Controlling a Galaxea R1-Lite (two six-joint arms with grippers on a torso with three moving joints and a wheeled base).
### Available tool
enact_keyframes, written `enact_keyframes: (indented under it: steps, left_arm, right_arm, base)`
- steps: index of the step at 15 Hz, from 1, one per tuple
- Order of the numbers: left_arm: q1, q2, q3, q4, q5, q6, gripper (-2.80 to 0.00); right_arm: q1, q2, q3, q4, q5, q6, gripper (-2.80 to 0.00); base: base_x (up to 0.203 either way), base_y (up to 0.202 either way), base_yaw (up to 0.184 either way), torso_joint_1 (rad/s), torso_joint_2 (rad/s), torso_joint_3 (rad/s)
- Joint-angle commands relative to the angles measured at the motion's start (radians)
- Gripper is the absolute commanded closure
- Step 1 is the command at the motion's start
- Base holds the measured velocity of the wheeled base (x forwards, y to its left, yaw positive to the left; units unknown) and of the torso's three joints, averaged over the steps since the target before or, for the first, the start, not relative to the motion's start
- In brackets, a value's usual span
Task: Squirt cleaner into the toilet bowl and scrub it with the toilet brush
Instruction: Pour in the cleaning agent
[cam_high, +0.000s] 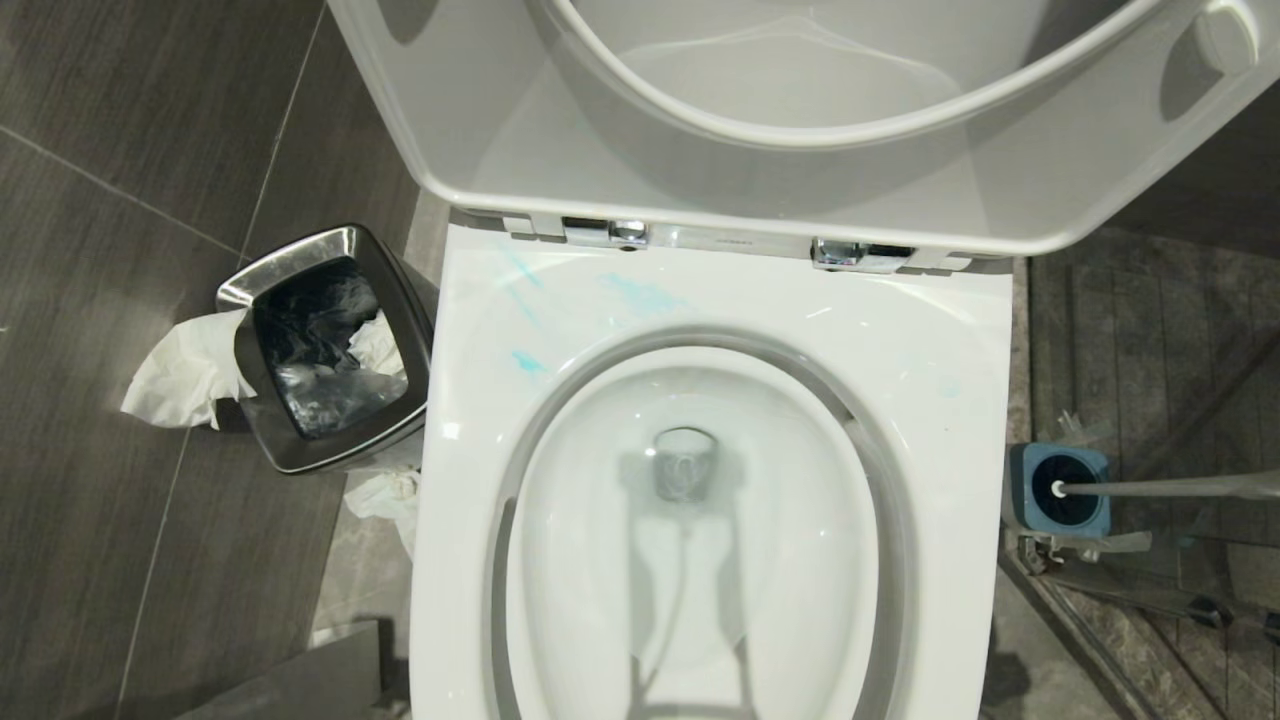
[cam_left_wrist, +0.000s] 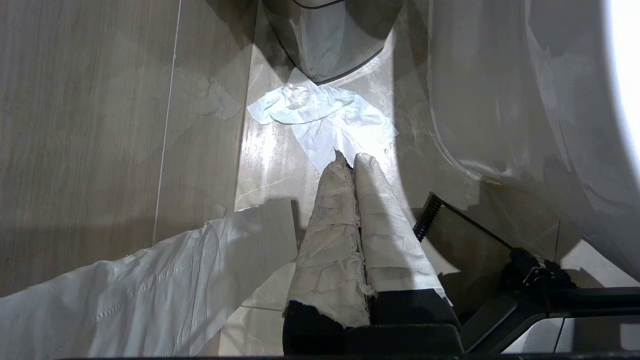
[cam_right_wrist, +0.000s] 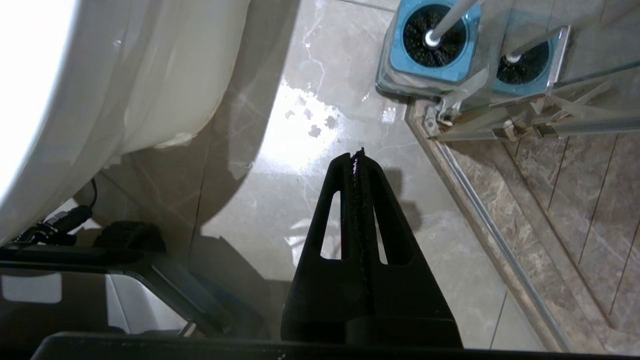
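The toilet bowl (cam_high: 700, 560) filled the head view from the centre down to 6 o'clock, its seat and lid (cam_high: 700, 190) raised at 12 o'clock, probably so the basin lay open for cleaning. Pale blue smears of cleaner (cam_high: 640, 292) marked the flat white rim at about 11 o'clock from the basin, with a smaller spot nearer 10 o'clock; the basin itself looked almost uncoloured, so the squirting seemed barely begun or off target. At 9 o'clock a square steel waste bin (cam_high: 330, 350) stood on the dark tiled floor (cam_high: 110, 300), crumpled tissue (cam_high: 180, 375) hanging over its edge. At 3 o'clock the toilet brush (cam_high: 1150, 488) sat head-down in its blue holder (cam_high: 1030, 500), handle leaning away against the glass screen, untouched and within easy reach of the right side. Neither arm showed in the head view. The left gripper (cam_left_wrist: 350, 160), its fingers wrapped in pale tape, hung low over the floor beside the toilet base, pointing at a fallen tissue, jaws pressed together and holding nothing. The right gripper (cam_right_wrist: 357, 156) hung likewise on the other side, its black jaws closed and empty, aimed toward the holder.
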Motion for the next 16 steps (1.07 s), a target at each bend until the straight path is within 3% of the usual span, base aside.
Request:
enact_keyframes:
  steps: [1, 5, 10, 14, 16]
  left_arm:
    - [0.000, 0.000, 0.002, 0.001, 0.000, 0.000, 0.00]
    - [0.000, 0.000, 0.002, 0.001, 0.000, 0.000, 0.00]
    - [0.000, 0.000, 0.002, 0.001, 0.000, 0.000, 0.00]
    - [0.000, 0.000, 0.002, -0.001, 0.000, 0.000, 0.00]
    - [0.000, 0.000, 0.002, 0.001, 0.000, 0.000, 0.00]
  right_arm:
    - [0.001, 0.029, -0.021, 0.050, 0.000, 0.000, 0.00]
    - [0.002, 0.252, -0.265, 0.302, 0.033, 0.021, 0.00]
    - [0.003, 0.756, -0.734, 0.492, 0.085, 0.070, 0.00]
    - [0.001, 1.082, -0.963, 0.550, 0.096, 0.087, 0.00]
    - [0.001, 1.176, -0.987, 0.489, 0.097, 0.100, 0.00]
  base:
    - [0.000, 0.000, 0.000, 0.000, 0.00, 0.000]
    - [0.000, 0.000, 0.000, 0.000, 0.00, 0.000]
    - [0.000, 0.000, 0.000, 0.000, 0.00, 0.000]
    - [0.000, 0.000, 0.000, 0.000, 0.00, 0.000]
    - [0.000, 0.000, 0.000, 0.000, 0.00, 0.000]
